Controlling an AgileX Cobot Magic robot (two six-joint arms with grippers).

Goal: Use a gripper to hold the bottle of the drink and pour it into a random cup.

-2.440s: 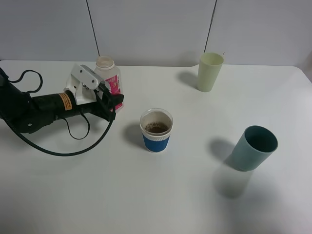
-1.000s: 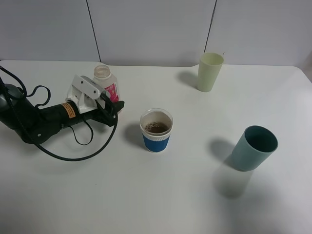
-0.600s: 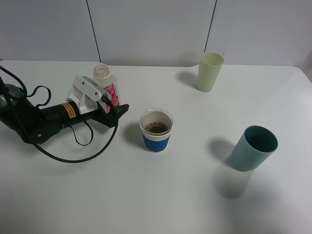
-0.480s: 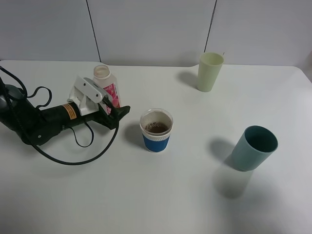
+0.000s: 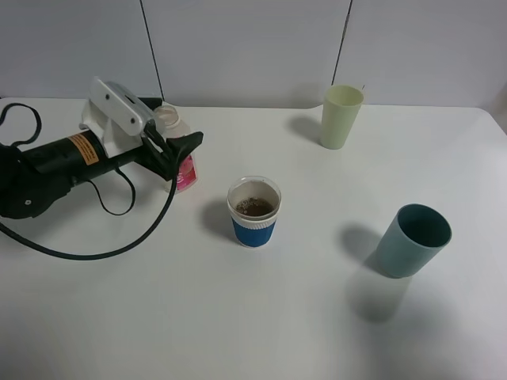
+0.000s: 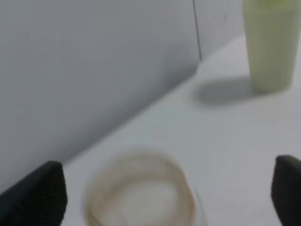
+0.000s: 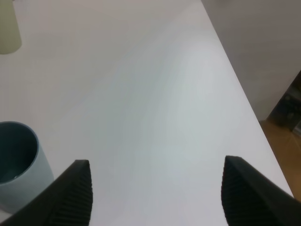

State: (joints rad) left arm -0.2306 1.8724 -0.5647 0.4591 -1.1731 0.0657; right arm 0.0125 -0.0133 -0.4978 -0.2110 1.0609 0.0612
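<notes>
The bottle (image 5: 178,146) stands upright near the table's (image 5: 238,317) far left corner, and the cup (image 5: 254,211), brown liquid inside, sits toward the middle. Our left gripper (image 5: 176,150) hangs over the bottle's cap with jaws spread wide, gripping nothing; its fingers (image 6: 35,197) flank the cap from above. Our right gripper (image 7: 155,193) also gapes wide over the right edge, beside a teal cup (image 5: 412,241).

Bottle (image 5: 179,139) left of the cup (image 5: 254,212), under left gripper (image 5: 176,149).
</notes>
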